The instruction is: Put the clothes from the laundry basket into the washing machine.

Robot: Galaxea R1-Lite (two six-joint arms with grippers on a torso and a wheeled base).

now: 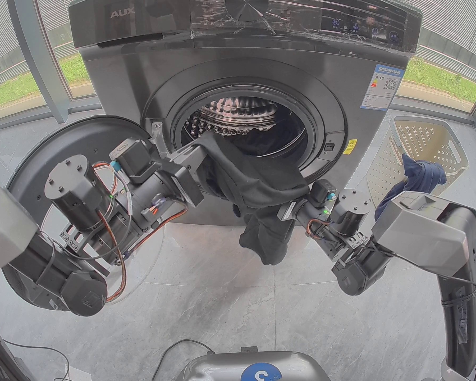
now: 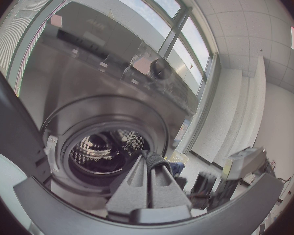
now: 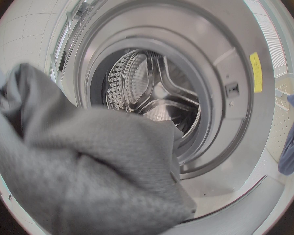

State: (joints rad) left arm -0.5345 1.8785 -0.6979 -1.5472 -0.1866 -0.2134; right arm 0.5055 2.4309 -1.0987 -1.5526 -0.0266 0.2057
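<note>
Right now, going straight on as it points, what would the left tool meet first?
The left tool grips the dark garment; past it, probably the open drum, though depth is unclear.

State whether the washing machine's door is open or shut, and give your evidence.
Open. The door stands swung aside at the robot's left, leaving the metal drum inside exposed.
</note>
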